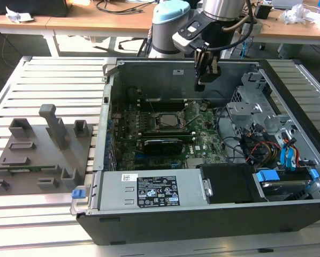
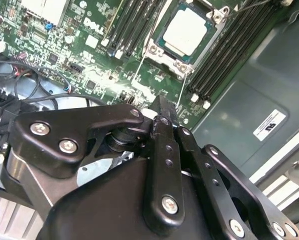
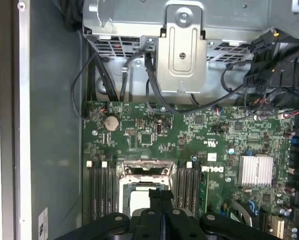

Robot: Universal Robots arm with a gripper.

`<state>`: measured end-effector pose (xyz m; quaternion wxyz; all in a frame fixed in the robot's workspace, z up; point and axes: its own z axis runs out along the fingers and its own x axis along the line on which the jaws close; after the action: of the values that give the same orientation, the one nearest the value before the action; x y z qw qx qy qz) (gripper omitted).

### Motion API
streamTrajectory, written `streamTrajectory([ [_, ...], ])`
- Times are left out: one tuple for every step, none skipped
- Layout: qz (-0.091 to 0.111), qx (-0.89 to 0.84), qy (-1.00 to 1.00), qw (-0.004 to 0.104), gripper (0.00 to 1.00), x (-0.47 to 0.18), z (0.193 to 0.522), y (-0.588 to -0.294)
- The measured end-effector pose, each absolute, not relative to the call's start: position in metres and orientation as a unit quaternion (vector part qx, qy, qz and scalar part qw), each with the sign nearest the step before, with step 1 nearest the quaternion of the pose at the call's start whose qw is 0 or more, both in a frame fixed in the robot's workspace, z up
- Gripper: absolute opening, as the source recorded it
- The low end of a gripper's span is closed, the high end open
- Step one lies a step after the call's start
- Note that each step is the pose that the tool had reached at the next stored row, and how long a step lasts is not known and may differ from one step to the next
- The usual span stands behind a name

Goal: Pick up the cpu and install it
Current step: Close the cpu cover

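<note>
The cpu (image 2: 184, 31), a pale shiny square, lies flat inside the metal-framed socket on the green motherboard (image 2: 97, 55) of the open computer case (image 1: 203, 214). In the exterior view the cpu (image 1: 168, 121) sits mid-board. My gripper (image 1: 202, 83) hangs above the board, toward the case's back wall, clear of the socket. Its black fingers (image 2: 162, 125) are pressed together with nothing between them. In the first wrist view the gripper (image 3: 159, 194) covers part of the cpu (image 3: 139, 202).
Grey fixture blocks (image 1: 39, 150) stand on the slatted table at the exterior view's left. A metal drive cage (image 1: 253, 104) with coloured cables fills the case's right side. Black memory slots (image 2: 224, 55) flank the socket. A finned heatsink (image 3: 257, 170) is nearby.
</note>
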<state>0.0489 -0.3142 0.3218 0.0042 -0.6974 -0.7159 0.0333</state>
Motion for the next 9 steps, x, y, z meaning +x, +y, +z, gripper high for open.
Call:
streamTrajectory([
  [0.033, -0.697, -0.716, 0.004, 0.11, 0.051, 0.32, -0.314],
  [0.033, -0.697, -0.716, 0.004, 0.11, 0.053, 0.32, -0.314],
  [0.033, -0.697, -0.716, 0.004, 0.11, 0.054, 0.319, -0.314],
  [0.033, -0.697, -0.716, 0.004, 0.11, 0.055, 0.318, -0.314],
  [0.033, -0.697, -0.716, 0.004, 0.11, 0.057, 0.316, -0.314],
  [0.033, -0.697, -0.716, 0.004, 0.11, 0.058, 0.315, -0.314],
  [0.033, -0.697, -0.716, 0.004, 0.11, 0.059, 0.314, -0.314],
  [0.033, -0.697, -0.716, 0.004, 0.11, 0.061, 0.312, -0.314],
  [0.033, -0.697, -0.716, 0.004, 0.11, 0.062, 0.311, -0.314],
])
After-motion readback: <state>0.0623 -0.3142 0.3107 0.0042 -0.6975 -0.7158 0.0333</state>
